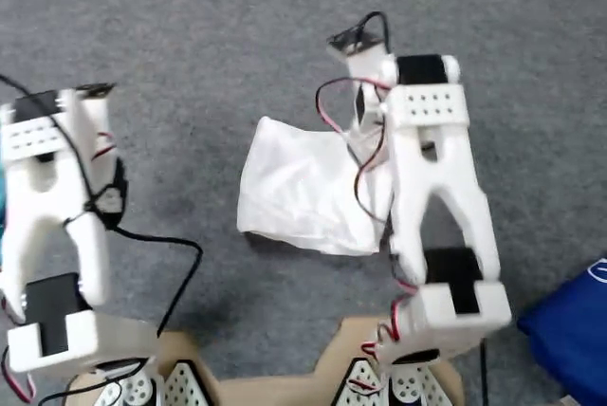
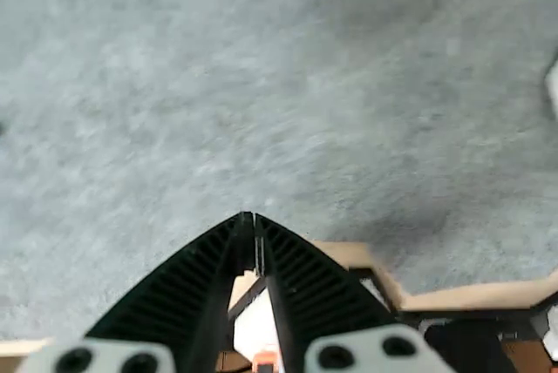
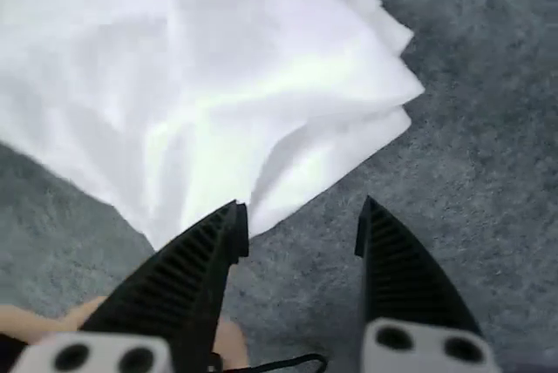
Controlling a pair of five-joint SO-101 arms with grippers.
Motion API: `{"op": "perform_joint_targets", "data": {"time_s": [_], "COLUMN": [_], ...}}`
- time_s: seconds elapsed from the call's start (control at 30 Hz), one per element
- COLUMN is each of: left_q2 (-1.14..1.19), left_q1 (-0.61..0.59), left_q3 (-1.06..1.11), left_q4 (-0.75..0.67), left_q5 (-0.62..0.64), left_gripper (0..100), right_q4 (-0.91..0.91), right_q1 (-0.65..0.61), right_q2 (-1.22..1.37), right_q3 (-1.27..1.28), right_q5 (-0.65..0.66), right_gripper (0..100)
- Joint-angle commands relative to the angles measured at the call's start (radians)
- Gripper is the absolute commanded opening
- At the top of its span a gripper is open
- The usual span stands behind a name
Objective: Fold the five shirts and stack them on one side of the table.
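Hovering at edge of folded white cloth shirt (image 3: 218, 85), right jaws released; left jaws clenched. Top-layer pinch could unfold it.

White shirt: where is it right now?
In the high view the white shirt lies mid-table on the grey cloth, partly under the right arm; the open right gripper hangs at its edge.
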Motion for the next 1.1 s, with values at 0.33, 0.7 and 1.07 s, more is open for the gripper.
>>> {"op": "perform_joint_targets", "data": {"time_s": [0.33,0.7,1.07], "left_q2": [-0.041,-0.039,0.197], "left_q1": [0.305,0.568,0.634], "left_q3": [-0.048,-0.051,-0.068], "left_q4": [-0.272,-0.522,-0.816], "left_q5": [0.147,0.264,0.298], "left_gripper": [2,2,2], "right_q4": [0.025,-0.133,-0.066], "right_q1": [0.012,0.108,0.157], "right_q2": [0.346,0.418,0.503], "right_q3": [-0.303,-0.291,-0.483], "right_q5": [-0.288,-0.278,-0.218], "right_gripper": [25.6,1.0,2.6]}}
